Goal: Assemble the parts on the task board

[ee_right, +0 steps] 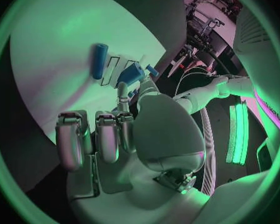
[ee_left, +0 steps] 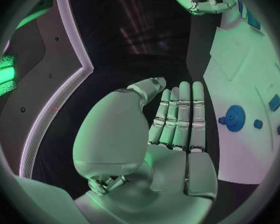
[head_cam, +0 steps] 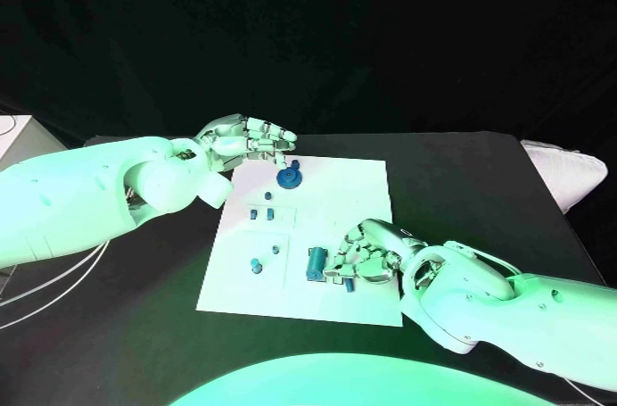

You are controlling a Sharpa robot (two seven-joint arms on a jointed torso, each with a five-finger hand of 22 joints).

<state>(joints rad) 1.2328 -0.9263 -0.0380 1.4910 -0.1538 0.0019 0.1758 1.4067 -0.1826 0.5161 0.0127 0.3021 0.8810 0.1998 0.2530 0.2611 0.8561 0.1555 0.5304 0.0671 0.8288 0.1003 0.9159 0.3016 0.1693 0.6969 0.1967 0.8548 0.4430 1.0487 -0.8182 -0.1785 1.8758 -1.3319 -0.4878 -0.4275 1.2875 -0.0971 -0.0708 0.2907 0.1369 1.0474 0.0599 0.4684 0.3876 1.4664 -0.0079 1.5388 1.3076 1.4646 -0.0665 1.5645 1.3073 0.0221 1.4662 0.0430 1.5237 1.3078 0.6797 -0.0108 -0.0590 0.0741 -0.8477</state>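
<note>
Here, a black table (head_cam: pixel 463 169) carries the white task board (head_cam: pixel 347 187) at its middle, and every place below is given relative to that board. The robot's left hand (head_cam: pixel 247 138) hovers off the board's far left corner, fingers straight and close together, holding nothing. The right hand (head_cam: pixel 366 256) sits over the board's near right part, fingers curled; the right wrist view shows a small blue part (ee_right: pixel 131 74) at its fingertips, but I cannot tell whether it is gripped. A round blue part (head_cam: pixel 291 178) stands near the far left corner, closest to the left hand. A blue cylinder (head_cam: pixel 315 261) lies on the near half just beside the right hand, toward the board's middle, its long axis running near to far. Smaller blue pieces (head_cam: pixel 262 215) dot the left side.
</note>
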